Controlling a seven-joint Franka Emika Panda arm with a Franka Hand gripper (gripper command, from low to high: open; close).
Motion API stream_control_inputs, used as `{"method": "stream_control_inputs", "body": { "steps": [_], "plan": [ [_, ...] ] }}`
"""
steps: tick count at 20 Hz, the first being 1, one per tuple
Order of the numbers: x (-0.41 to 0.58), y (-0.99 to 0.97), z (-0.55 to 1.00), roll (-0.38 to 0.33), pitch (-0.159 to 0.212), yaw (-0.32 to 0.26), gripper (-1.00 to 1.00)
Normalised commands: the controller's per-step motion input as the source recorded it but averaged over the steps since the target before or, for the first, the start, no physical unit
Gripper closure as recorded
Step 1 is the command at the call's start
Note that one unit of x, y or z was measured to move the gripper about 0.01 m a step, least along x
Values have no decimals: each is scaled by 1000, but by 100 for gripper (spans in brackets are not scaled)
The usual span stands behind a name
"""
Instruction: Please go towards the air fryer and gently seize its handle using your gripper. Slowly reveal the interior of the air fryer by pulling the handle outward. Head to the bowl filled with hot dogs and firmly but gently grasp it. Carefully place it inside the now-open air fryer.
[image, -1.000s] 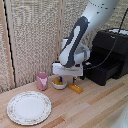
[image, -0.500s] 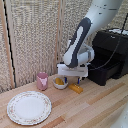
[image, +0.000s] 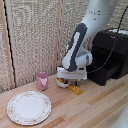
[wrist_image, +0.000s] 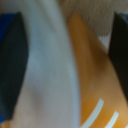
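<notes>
Over bowl (image: 63, 82): gripper (image: 68, 80) fingers straddling white rim, contact unclear.

**Materials and surface finishes**

Air fryer (image: 111, 54): black, plastic-looking, glossy top. Arm shell (image: 87, 35): smooth, glossy white. Table (image: 95, 107): light wood, visible grain. Plate (image: 29, 107): glazed, patterned rim. Cup (image: 42, 80): pink, matt. Backdrop (image: 35, 35): coarse woven.
</notes>
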Motion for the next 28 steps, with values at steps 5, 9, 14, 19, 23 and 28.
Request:
{"method": "stream_control_inputs", "body": {
  "steps": [5,9,14,19,23,28],
  "plan": [
    [0,0,-126,-49,0,0,100],
    [-8,51,-67,-13,14,-2,100],
    [14,22,537,87,-36,-140,100],
    [2,0,735,127,-4,-193,100],
    [81,0,782,70,0,-231,100],
    [156,8,743,-8,1,-275,100]
  ]
}}
